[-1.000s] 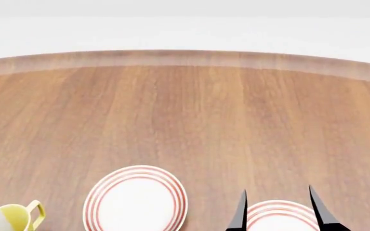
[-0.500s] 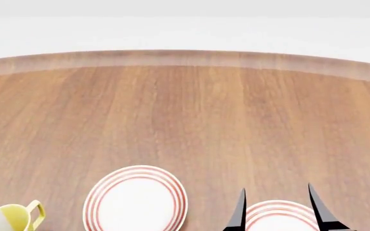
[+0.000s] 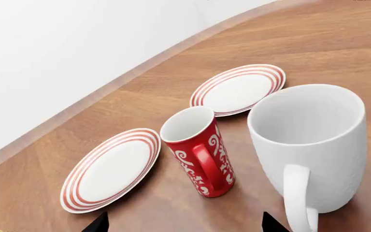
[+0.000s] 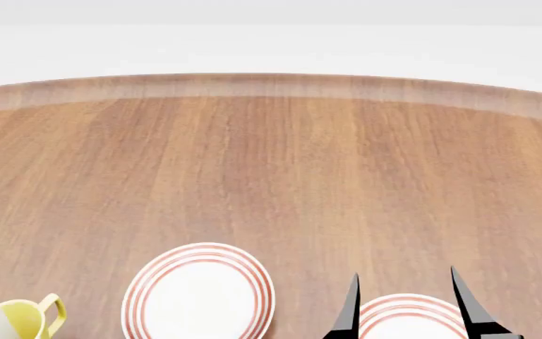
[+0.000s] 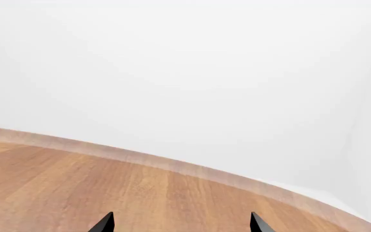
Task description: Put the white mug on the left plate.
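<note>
Change since earlier frames: the right gripper (image 4: 405,304) has been raised very slightly in the head view; plates and yellow mug are unmoved.

Item, white mug (image 3: 311,145): standing upright on the table (image 4: 271,176), handle toward the left wrist camera. It is seen only in the left wrist view, just beside the red mug (image 3: 198,150). It is not held and not on any plate.

Item, left plate (image 4: 198,291): bare, lying flat near the table's near edge, with the right plate (image 4: 411,316) beside it. In the left wrist view two plates are shown, one beyond the mugs and one left of the red mug; which of them is the left plate cannot be told from that view alone.

Item, yellow mug (image 4: 17,319): at the head view's lower left, apart from the left plate.

Progress: nothing is judged done; grasping, carrying and setting down all remain.

Right gripper: jaws spread wide, empty, tips poised over the right plate, pointed away from the robot.

Left gripper (image 3: 182,224): only two tips are seen, set well apart, empty, aimed toward the mugs from short range.
</note>
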Controlling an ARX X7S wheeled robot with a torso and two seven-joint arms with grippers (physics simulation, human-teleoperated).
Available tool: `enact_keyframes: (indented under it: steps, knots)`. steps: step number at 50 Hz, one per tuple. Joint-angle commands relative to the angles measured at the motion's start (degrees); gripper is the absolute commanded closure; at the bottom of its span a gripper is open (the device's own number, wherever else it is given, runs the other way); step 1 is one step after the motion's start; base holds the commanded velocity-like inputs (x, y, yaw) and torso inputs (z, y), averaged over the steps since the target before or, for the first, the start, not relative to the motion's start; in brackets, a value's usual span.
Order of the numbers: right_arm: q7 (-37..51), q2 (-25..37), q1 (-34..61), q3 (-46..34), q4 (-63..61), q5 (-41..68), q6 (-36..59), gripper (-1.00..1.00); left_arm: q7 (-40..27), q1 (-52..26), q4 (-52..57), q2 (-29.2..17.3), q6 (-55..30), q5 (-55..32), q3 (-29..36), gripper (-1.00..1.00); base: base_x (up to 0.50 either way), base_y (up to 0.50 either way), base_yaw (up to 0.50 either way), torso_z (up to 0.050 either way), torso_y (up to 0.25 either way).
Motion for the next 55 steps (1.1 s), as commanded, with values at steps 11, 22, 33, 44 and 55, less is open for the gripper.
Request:
enact_keyframes:
  steps: [11,22,33,44,55]
  knots:
    - [0.45,-0.12,2.05,-1.62,-0.78,-0.16,1.91,-1.0,2.78,-4.28,-7.46,2.07,4.2,0.09,6.02,-1.0,0.0,0.0,0.0,0.0,0.0]
    - [0.65,0.1,2.17,-1.79,-0.56,0.14,1.82,-1.0,3.21,-5.4,-8.52,2.54,4.62,-0.64,6.86,-1.0,0.0,0.0,0.0,0.0,0.0]
    - [0.93,0.4,2.24,-1.9,-0.64,0.31,1.94,-1.0,5.64,-8.65,-11.82,3.52,4.23,-2.9,8.63,-1.0,0.0,0.0,0.0,0.0,0.0]
    - [1.1,0.6,2.66,-2.02,-1.58,0.66,3.04,-1.0,8.53,-10.17,-8.71,2.8,0.92,-5.4,9.58,-1.0,0.0,0.0,0.0,0.0,0.0]
    - [1.26,0.81,2.85,-2.23,-0.61,0.86,2.25,-1.0,10.02,-12.05,-11.76,4.41,1.05,-4.23,12.14,-1.0,0.0,0.0,0.0,0.0,0.0]
